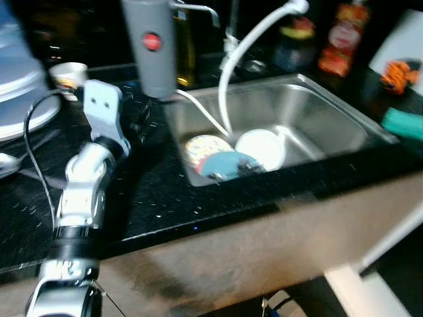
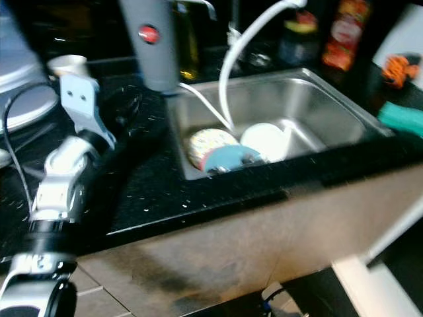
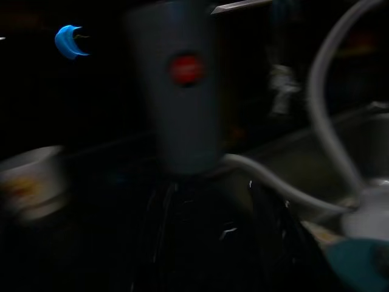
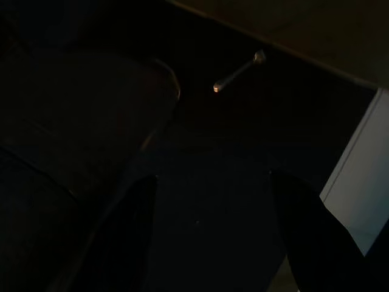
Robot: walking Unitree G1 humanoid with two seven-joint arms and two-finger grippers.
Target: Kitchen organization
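One steel sink set in one black counter; three dishes in the sink: one patterned plate, one blue plate, one white bowl; one grey cylinder; one white hose; one small cup; two red-labelled bottles.

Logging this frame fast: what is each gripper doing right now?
Left gripper: over the black counter beside the grey canister; fingers cannot be told.
Right gripper: open, holding nothing.
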